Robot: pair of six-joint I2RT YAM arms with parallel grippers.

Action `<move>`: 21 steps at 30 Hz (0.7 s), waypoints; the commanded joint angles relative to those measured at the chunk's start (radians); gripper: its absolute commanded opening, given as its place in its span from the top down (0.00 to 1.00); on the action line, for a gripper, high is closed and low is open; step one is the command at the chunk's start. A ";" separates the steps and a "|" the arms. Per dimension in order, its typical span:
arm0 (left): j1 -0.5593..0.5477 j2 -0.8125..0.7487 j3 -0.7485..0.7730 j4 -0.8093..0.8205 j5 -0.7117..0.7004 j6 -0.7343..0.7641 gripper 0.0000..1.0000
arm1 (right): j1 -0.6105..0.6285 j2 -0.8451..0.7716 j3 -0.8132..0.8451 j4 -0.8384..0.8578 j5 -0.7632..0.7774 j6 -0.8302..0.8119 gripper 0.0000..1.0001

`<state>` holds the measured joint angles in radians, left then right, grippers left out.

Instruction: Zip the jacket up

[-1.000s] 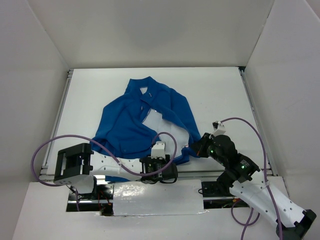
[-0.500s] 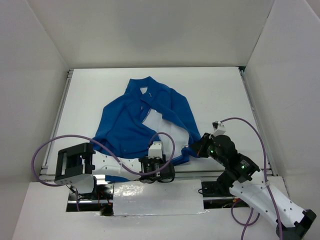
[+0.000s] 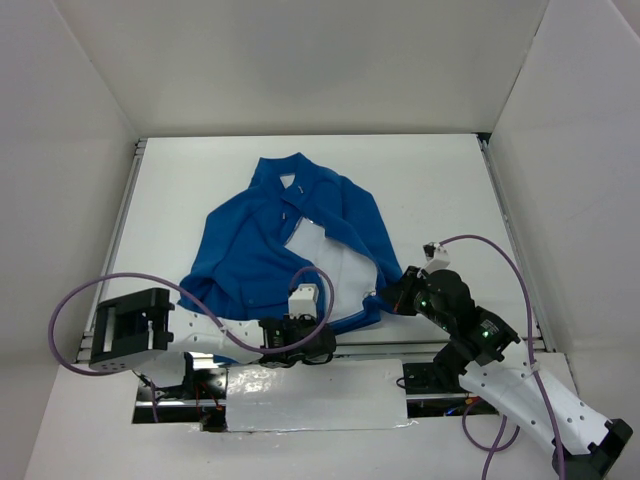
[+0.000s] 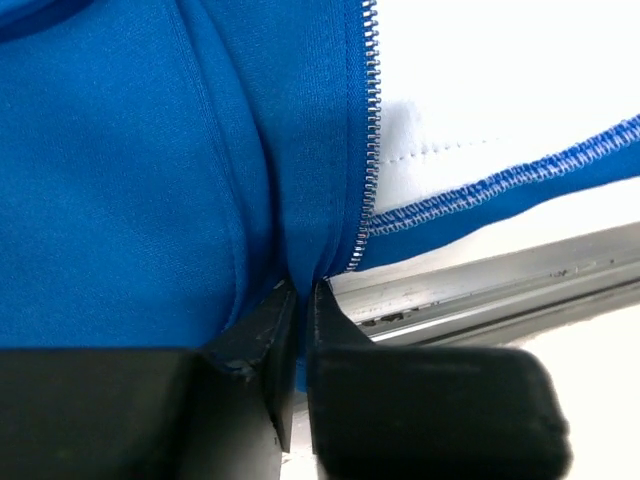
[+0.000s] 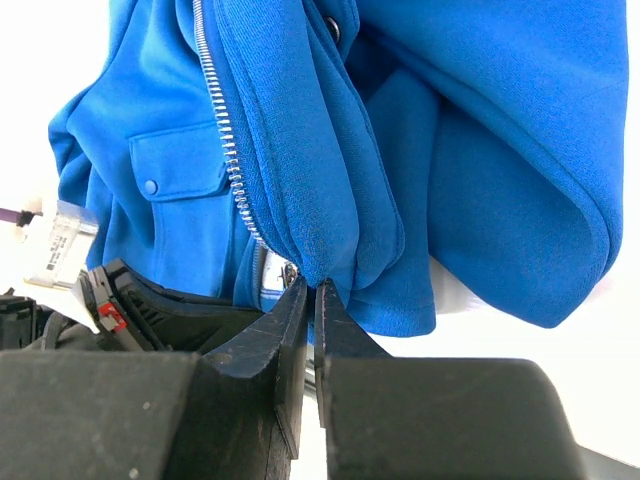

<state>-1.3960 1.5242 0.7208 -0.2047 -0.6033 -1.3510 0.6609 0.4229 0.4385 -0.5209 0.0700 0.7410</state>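
The blue jacket (image 3: 260,240) lies spread on the white table, collar far and hem near, its front open with white lining (image 3: 325,262) showing. My left gripper (image 3: 316,330) is at the near hem. In the left wrist view it is shut (image 4: 300,292) on the blue fabric just left of the bottom of the zipper teeth (image 4: 371,120). My right gripper (image 3: 388,297) holds the right front corner. It is shut (image 5: 312,288) on a bunched fold of the jacket (image 5: 300,170), beside the other zipper row (image 5: 228,140) and the pocket (image 5: 175,165).
A metal rail (image 3: 400,347) runs along the table's near edge, right under the hem (image 4: 500,275). White walls (image 3: 80,200) enclose the table on three sides. Purple cables (image 3: 200,295) loop over both arms.
My left gripper has slid left along the near hem and closed on the fabric beside the zipper's bottom end. The right gripper has not moved and keeps its hold.
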 commanded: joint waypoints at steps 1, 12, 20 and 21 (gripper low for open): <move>0.006 -0.053 -0.027 0.088 0.022 0.055 0.88 | -0.006 0.007 0.017 0.024 -0.010 -0.023 1.00; 0.012 -0.530 -0.263 0.437 -0.128 0.343 1.00 | 0.006 0.106 -0.046 0.226 -0.306 -0.039 1.00; 0.032 -0.708 -0.524 1.162 -0.090 0.795 1.00 | 0.161 0.122 -0.098 0.498 -0.266 0.113 1.00; 0.034 -0.702 -0.529 1.207 -0.075 0.829 1.00 | 0.178 0.132 -0.106 0.521 -0.268 0.126 1.00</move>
<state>-1.3682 0.8219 0.2111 0.5999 -0.7063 -0.7609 0.7834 0.5365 0.3508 -0.1791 -0.1951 0.7959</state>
